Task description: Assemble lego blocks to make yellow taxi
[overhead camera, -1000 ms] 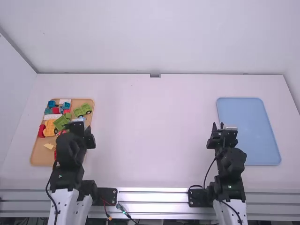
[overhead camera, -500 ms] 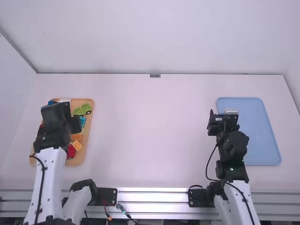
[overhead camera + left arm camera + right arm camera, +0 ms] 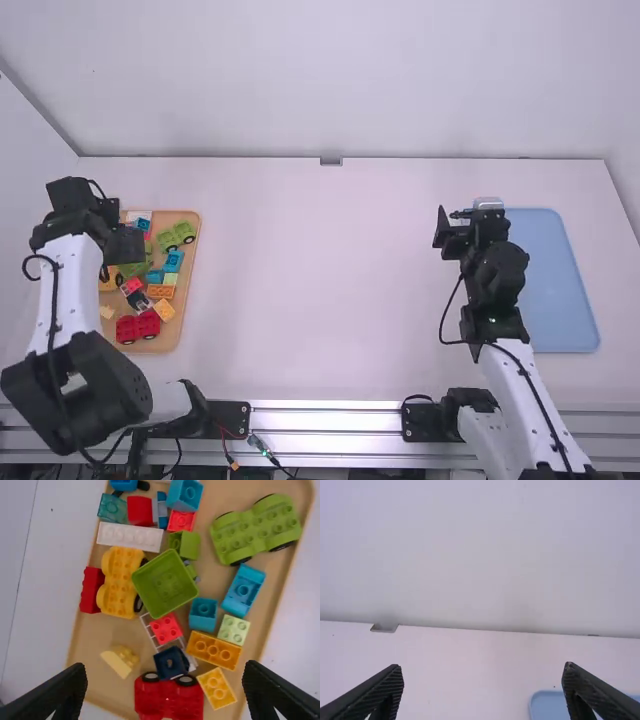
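From where I stand, the yellow wheeled block (image 3: 119, 572) for the taxi is lying in the tan tray (image 3: 280, 587), over toward the tray's left side. A red block (image 3: 91, 590) sits between it and the tray's left rim, and a green open-topped block (image 3: 165, 584) is just beside it, toward the tray's middle. The left gripper (image 3: 122, 242) hangs above the tray's left part, its fingers spread wide with nothing between them.

The rest of the tray is a jumble. Toward its far end there's a long white brick (image 3: 130, 536), and a green wheeled block (image 3: 256, 528) lies in its far right part. Down at the near end I see a red wheeled block (image 3: 170, 700), with a dark blue block (image 3: 171, 662) close by it. An orange brick (image 3: 214, 651) and a small yellow-orange brick (image 3: 216, 687) lie toward the tray's right rim.

Well to the right of the tan tray, across the white worktop (image 3: 320, 290), is a blue tray (image 3: 550, 290). The right gripper (image 3: 460, 220) is also well apart from the tan tray, its fingers open and empty.
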